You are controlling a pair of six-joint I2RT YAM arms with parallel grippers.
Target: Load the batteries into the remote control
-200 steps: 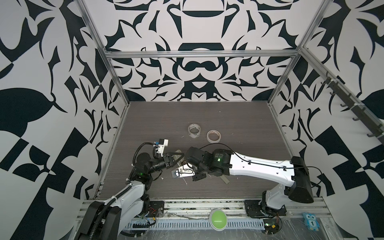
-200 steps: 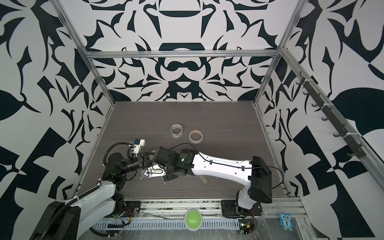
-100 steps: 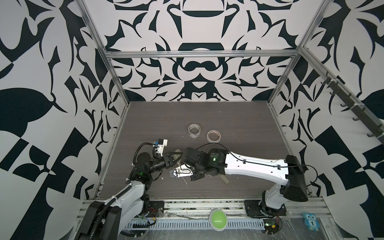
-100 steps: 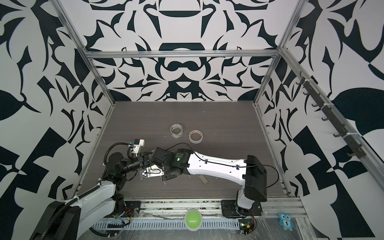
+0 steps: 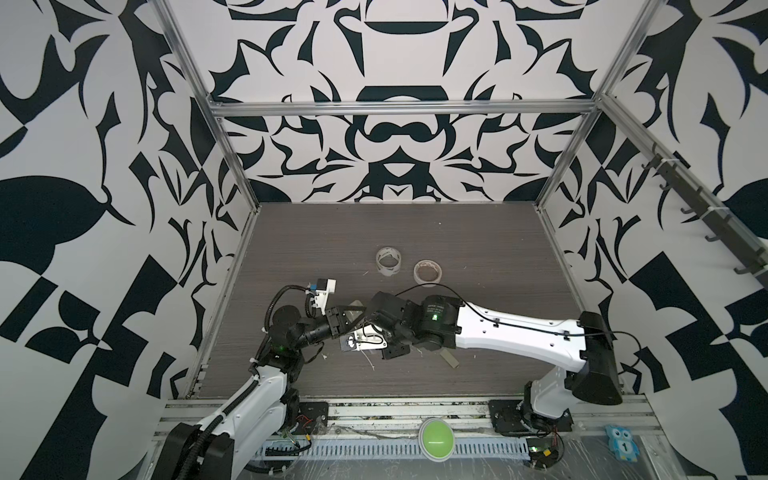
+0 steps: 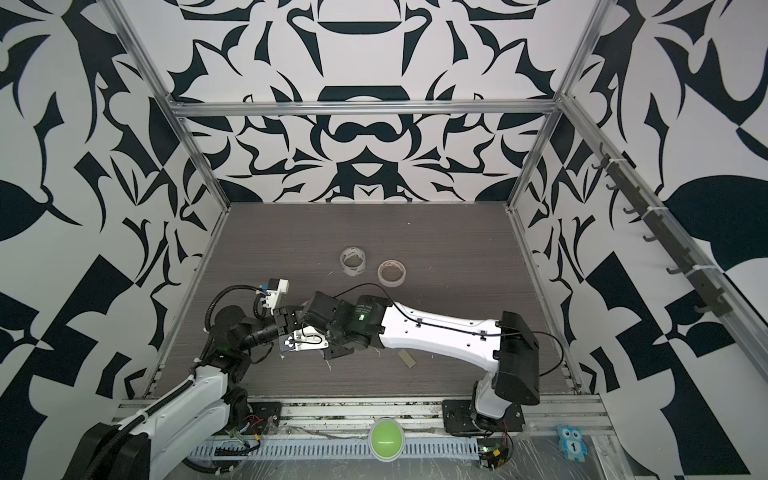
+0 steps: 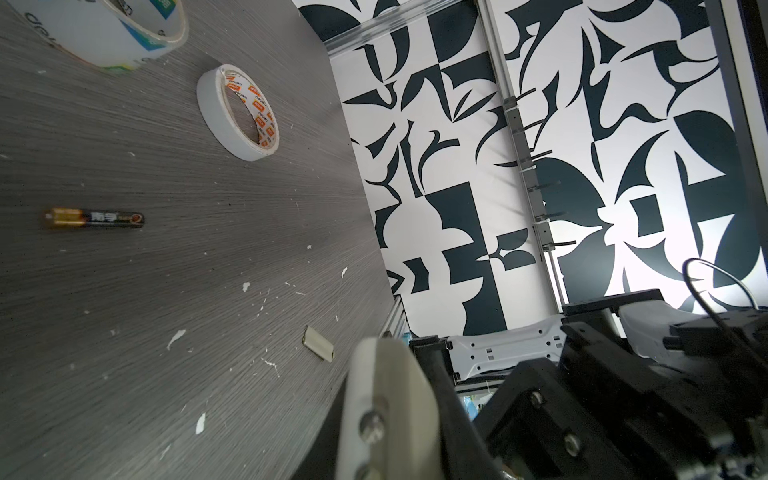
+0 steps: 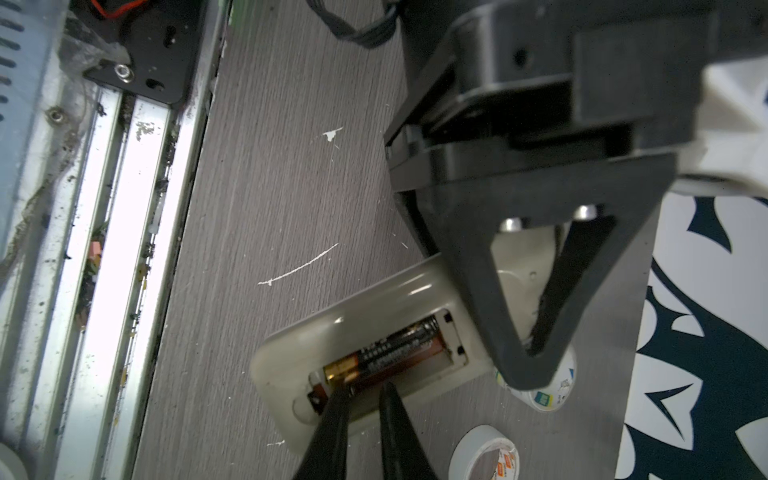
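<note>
In the right wrist view the white remote control (image 8: 353, 324) shows its open rear compartment, with one of the batteries (image 8: 386, 353) lying in it, gold end toward me. My right gripper (image 8: 363, 390) has its dark tips at that gold end, nearly together, with nothing visibly between them. My left gripper (image 5: 345, 322) is shut on the remote control, one black triangular finger (image 8: 478, 270) lying across its body. A second battery (image 7: 95, 219) lies loose on the table. In both top views the two wrists meet at the front left.
Two tape rolls (image 5: 388, 261) (image 5: 428, 272) stand behind the grippers. A small grey battery cover (image 5: 449, 358) lies under the right forearm. White flecks are scattered on the wood-grain table (image 5: 478, 249). Patterned walls close in the sides, and a metal rail (image 8: 124, 208) runs along the front.
The right arm swayed slightly toward the left gripper and back. The left gripper has stayed still with the remote control in its grip.
</note>
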